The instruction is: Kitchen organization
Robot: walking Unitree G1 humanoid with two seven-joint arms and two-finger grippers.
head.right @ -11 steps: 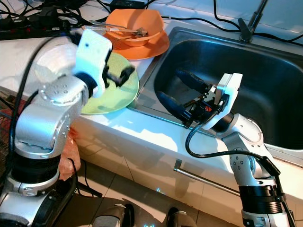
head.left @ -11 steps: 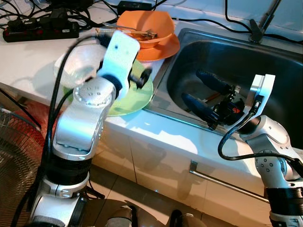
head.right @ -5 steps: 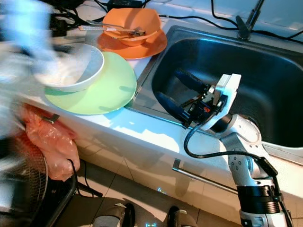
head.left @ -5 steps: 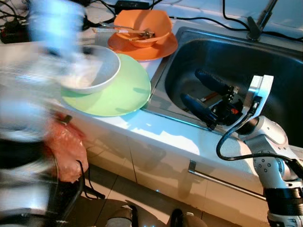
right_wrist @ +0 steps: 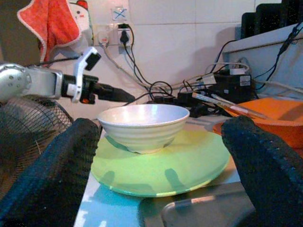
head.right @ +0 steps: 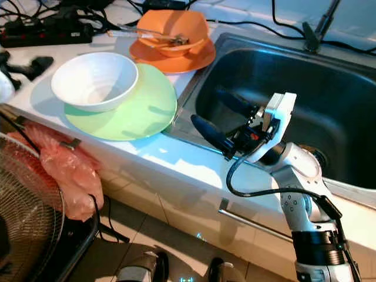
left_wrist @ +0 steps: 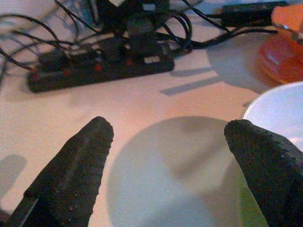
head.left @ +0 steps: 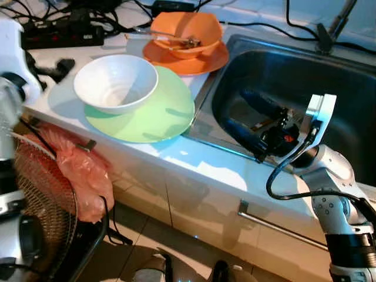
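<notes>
A white bowl (head.left: 116,82) stands on a light green plate (head.left: 155,114) on the white counter (head.left: 194,161), left of the steel sink (head.left: 329,82). Behind them an orange bowl (head.left: 185,26) holding utensils (head.left: 170,40) rests on an orange plate (head.left: 194,60). My left gripper (left_wrist: 168,126) is open and empty, low over the counter at the far left, beside the bowl; one of its fingers (head.right: 36,63) shows at the counter's left end. My right gripper (head.left: 235,108) is open and empty, over the sink's near left corner, pointing toward the bowl (right_wrist: 142,125) and green plate (right_wrist: 165,165).
A black power strip (head.left: 59,38) with tangled cables lies at the back of the counter. A faucet (head.left: 332,26) rises behind the sink. Below the counter edge hang an orange plastic bag (head.left: 82,170) and a wire fan grille (head.left: 41,194). A cabinet handle (head.left: 276,226) runs below the sink.
My left arm has swung back to the left, off the bowl and green plate, which now stand uncovered. The right arm has hardly moved.
</notes>
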